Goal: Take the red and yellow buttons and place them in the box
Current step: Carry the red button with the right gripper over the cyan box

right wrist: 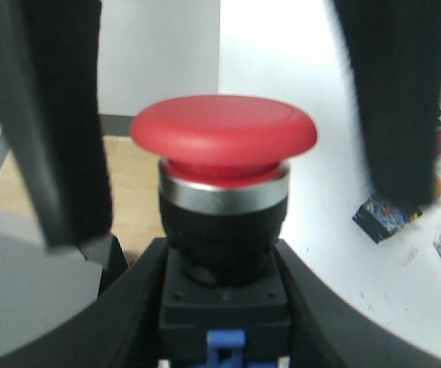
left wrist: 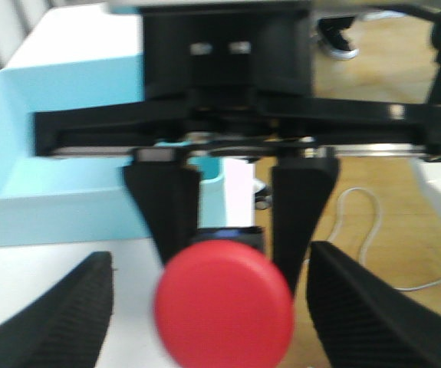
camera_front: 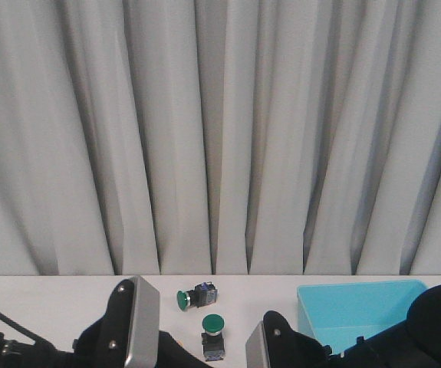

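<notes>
Clearly the right gripper (right wrist: 220,307) is pinching the red button (right wrist: 224,134) by its dark square body, fingers pressed to either side below the metal collar. That leaves the domed cap free and standing clear of the fingertips. The left gripper (left wrist: 220,322) faces it with fingers spread wide, one textured pad on each side of the cap and touching nothing. This looks like a hand-over between the arms, though which way it runs I cannot tell.

The button's long axis runs from body to cap, straight out along the right gripper's reach. Its cap points at the left wrist, so the left wrist view sees it nearly face-on as a round red disc.

Seen from there, the button hangs outside the box (camera_front: 362,310), short of its near wall and not over the opening. It has yet to go in.

Well to the left of the box, two green buttons sit on the table (camera_front: 51,295), one lying on its side (camera_front: 195,296) and one upright (camera_front: 214,333). No yellow button shows clearly.
</notes>
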`<action>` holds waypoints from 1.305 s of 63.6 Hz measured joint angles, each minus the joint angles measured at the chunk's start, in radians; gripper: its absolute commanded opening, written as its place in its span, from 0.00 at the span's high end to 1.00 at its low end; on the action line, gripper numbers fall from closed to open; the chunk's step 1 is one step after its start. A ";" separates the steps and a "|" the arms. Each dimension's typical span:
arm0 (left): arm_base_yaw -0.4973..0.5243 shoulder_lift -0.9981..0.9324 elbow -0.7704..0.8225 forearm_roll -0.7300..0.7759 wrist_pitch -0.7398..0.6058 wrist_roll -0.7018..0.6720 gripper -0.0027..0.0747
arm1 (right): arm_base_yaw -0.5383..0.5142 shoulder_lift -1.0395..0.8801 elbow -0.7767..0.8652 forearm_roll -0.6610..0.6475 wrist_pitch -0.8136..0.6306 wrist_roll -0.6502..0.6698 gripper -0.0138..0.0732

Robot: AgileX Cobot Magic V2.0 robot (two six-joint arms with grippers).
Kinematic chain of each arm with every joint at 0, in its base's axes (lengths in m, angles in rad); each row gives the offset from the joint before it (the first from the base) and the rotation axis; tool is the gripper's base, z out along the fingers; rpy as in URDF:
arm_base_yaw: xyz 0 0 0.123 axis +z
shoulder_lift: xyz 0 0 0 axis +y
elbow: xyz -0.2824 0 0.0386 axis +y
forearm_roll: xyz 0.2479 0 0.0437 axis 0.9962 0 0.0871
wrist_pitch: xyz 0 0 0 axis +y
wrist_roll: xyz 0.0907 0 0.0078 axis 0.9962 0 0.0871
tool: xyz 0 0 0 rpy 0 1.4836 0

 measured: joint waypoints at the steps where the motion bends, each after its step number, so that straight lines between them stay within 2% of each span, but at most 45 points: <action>1: 0.000 -0.005 0.000 0.006 -0.009 -0.007 0.24 | 0.000 0.000 0.000 -0.009 -0.001 0.003 0.61; 11: 0.000 -0.079 0.000 0.140 -0.050 -0.151 0.24 | 0.000 -0.039 0.000 -0.111 -0.034 0.082 0.61; 24: 0.001 -0.141 0.000 0.354 -0.082 -0.358 0.24 | 0.000 -0.143 0.000 -0.344 -0.150 0.310 0.61; 33: 0.026 -0.143 0.000 0.503 -0.139 -0.542 0.24 | 0.000 -0.201 0.000 -0.558 -0.191 0.586 0.60; 41: 0.062 -0.143 0.000 0.589 -0.189 -0.700 0.24 | 0.000 -0.213 0.000 -0.772 -0.192 0.896 0.60; 52: 0.100 -0.143 0.000 0.680 -0.206 -0.842 0.24 | 0.000 -0.213 0.001 -1.087 -0.183 1.354 0.60; 63: 0.105 -0.142 0.000 0.762 -0.206 -0.925 0.24 | -0.001 -0.213 0.001 -1.310 -0.156 1.674 0.60; 68: 0.105 -0.141 0.000 0.775 -0.205 -0.938 0.24 | -0.028 -0.213 0.001 -1.340 -0.153 1.738 0.59; 73: 0.105 -0.141 0.000 0.778 -0.205 -0.942 0.24 | -0.098 -0.213 0.001 -1.332 -0.152 1.764 0.58; 83: 0.105 -0.141 0.000 0.781 -0.205 -0.944 0.24 | -0.276 -0.213 0.001 -1.223 -0.150 1.697 0.57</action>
